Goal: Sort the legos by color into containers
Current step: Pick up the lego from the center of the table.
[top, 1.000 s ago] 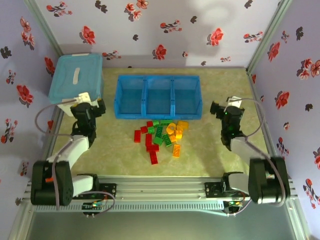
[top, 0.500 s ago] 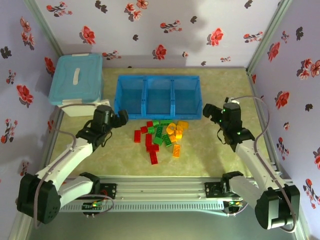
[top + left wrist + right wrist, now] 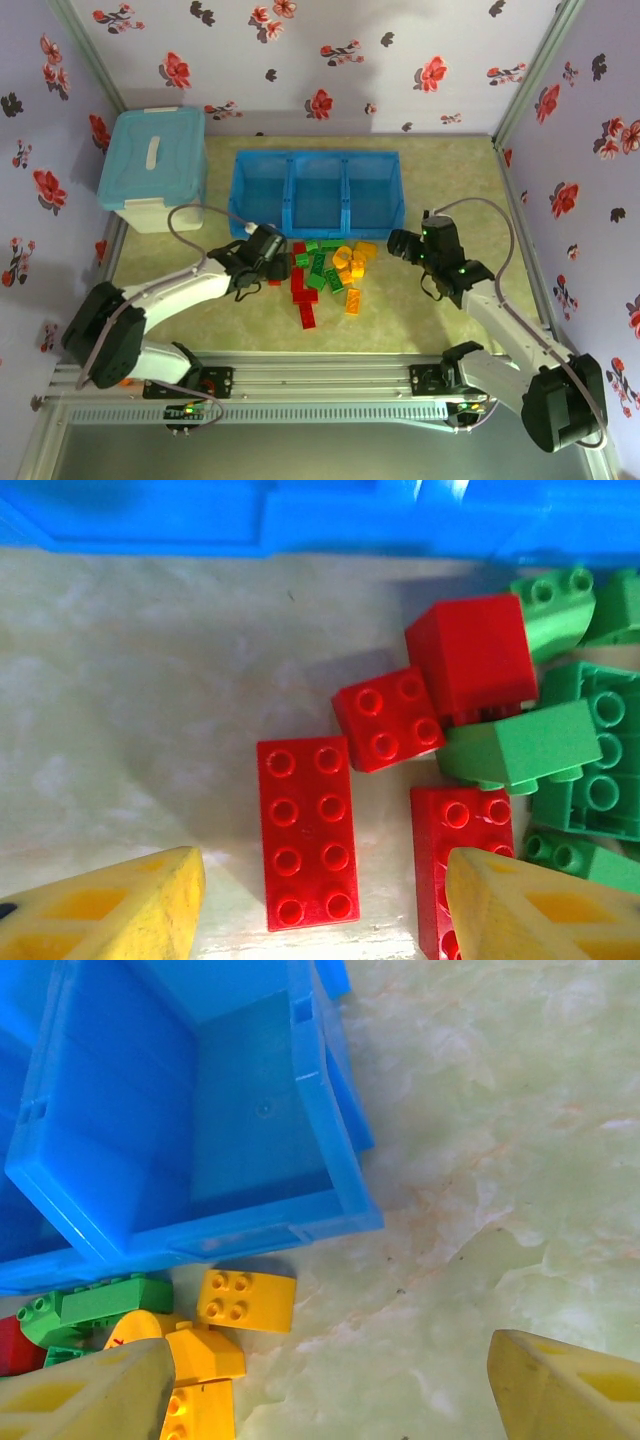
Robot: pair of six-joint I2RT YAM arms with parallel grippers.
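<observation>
None of the legos is sorted yet: all three compartments of the containers look empty, and the whole pile lies on the table just in front of them. The left gripper hangs with jaws apart astride a red brick (not yet gripped). The right gripper stands open beside the yellow bricks, holding nothing.
</observation>
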